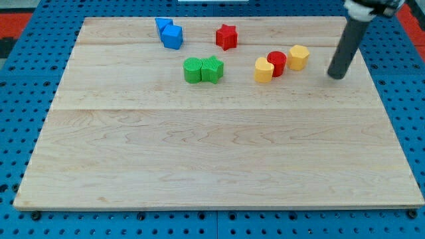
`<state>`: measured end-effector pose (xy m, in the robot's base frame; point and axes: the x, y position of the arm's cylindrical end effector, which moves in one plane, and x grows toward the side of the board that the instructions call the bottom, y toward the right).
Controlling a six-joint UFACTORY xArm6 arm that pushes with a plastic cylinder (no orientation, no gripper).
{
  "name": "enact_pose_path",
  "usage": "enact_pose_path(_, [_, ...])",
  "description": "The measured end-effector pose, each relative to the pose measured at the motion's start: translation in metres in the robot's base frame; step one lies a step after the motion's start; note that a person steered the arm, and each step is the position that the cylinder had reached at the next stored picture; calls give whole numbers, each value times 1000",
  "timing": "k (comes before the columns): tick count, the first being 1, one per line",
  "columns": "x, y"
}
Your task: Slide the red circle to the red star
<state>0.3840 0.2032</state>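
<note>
The red circle [277,63] sits on the wooden board toward the view's upper right, wedged between two yellow blocks: one [264,70] touching its left side and one [299,58] at its right. The red star [226,36] lies farther to the view's upper left of the circle, apart from it. My tip [337,76] rests on the board to the right of the right yellow block, a short gap away from it and touching no block.
Two blue blocks [169,32] sit together near the view's top, left of the star. Two green blocks [203,70] sit side by side left of the yellow block. The board's right edge [392,133] is close to my tip.
</note>
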Motion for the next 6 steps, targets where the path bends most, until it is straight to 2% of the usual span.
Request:
enact_pose_path(1, [-11, -39])
enact_pose_path(2, [-40, -42])
enact_pose_path(3, [-49, -64])
enact_pose_path(4, [-27, -64])
enact_pose_path(5, [-31, -102])
enact_pose_path(6, [-54, -154])
